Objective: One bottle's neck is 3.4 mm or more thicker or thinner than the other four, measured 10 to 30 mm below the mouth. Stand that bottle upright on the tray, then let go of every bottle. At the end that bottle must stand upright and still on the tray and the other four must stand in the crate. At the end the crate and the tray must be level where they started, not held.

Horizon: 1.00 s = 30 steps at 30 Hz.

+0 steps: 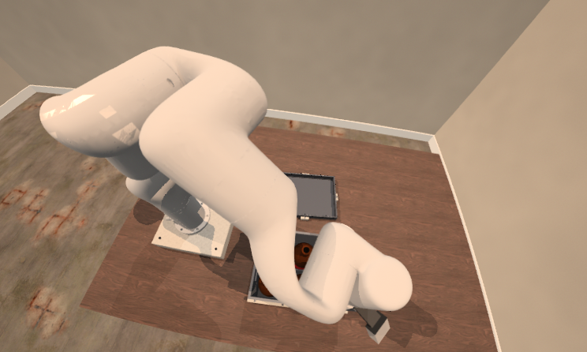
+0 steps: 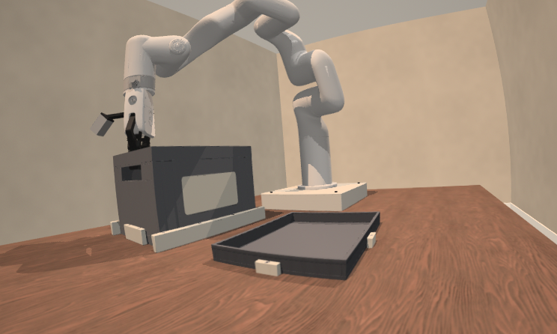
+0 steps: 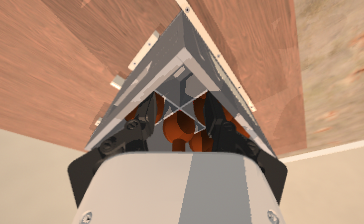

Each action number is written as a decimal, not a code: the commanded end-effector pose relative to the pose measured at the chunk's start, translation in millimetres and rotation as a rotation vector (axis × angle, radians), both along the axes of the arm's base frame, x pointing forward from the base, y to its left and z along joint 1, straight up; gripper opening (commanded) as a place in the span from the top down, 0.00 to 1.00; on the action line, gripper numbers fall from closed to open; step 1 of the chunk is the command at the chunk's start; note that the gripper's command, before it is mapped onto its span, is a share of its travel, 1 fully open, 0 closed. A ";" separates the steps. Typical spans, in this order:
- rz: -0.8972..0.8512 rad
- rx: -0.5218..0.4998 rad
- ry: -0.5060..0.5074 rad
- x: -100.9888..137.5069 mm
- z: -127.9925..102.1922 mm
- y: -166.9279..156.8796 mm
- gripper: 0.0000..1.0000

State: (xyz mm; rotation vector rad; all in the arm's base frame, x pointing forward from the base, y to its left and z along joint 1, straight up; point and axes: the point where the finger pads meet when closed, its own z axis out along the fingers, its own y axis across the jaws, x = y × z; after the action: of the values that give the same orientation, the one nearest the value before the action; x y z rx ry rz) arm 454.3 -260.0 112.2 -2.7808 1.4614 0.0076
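Note:
The dark grey crate (image 2: 185, 186) stands on the wooden table, and my gripper (image 2: 137, 143) hangs straight down over its left end with the fingertips at the rim. In the wrist view the gripper (image 3: 179, 127) is open. Its two black fingers stand on either side of a brown bottle (image 3: 180, 131) beside the crate's cross divider (image 3: 180, 107). I cannot tell whether the fingers touch the bottle. More brown bottles show in the neighbouring cells. From above, one brown bottle mouth (image 1: 304, 249) shows in the crate; the arm hides the rest. The shallow dark tray (image 2: 297, 240) lies empty beside the crate and also shows from above (image 1: 315, 196).
White stop blocks (image 2: 208, 228) line the crate's foot, and small ones (image 2: 267, 267) sit at the tray's edges. The robot base (image 2: 314, 195) stands behind the tray. A wall runs close along the table's right side.

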 end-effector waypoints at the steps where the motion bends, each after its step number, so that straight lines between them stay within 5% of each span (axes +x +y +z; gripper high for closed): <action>1: 0.000 -0.002 -0.004 1.2 2.0 -0.7 0.35; 8: 0.000 -0.002 -0.004 1.2 2.0 -0.7 0.35; 9: 0.000 -0.002 -0.004 1.2 2.0 -0.7 1.00; 30: 0.000 -0.002 -0.004 1.2 2.0 -0.7 1.00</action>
State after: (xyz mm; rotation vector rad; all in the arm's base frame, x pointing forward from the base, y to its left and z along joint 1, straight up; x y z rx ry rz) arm 454.3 -260.0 112.1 -2.7808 1.4614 0.0078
